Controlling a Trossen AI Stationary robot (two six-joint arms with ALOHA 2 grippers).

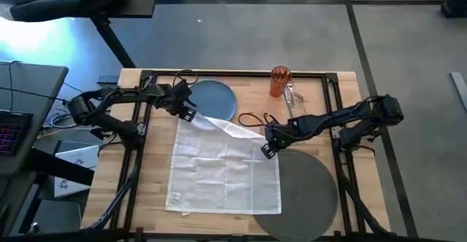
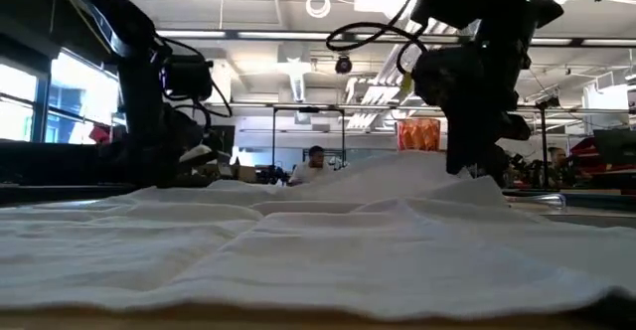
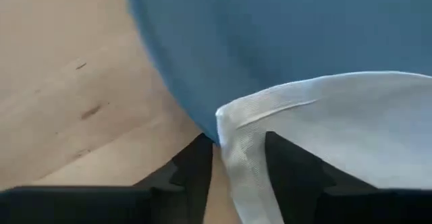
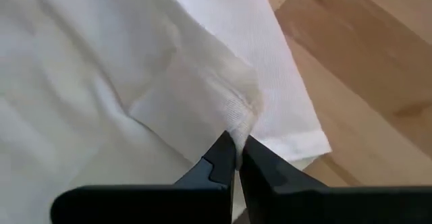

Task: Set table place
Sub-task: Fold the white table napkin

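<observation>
the white cloth napkin [image 1: 222, 170] lies open mid-table, stretched corner to corner between both arms: left gripper [image 1: 189, 114] is open around its 11 o'clock corner by the round blue plate [image 1: 212, 98], right gripper [image 1: 267, 149] pinches its 2 o'clock corner.

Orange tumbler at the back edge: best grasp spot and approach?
Grip the orange tumbler around its mid-wall, coming in level from the front-right. It stands upright with cutlery close at its front, so avoid low approaches. Right end effector is nearest, but shut on the napkin.
</observation>
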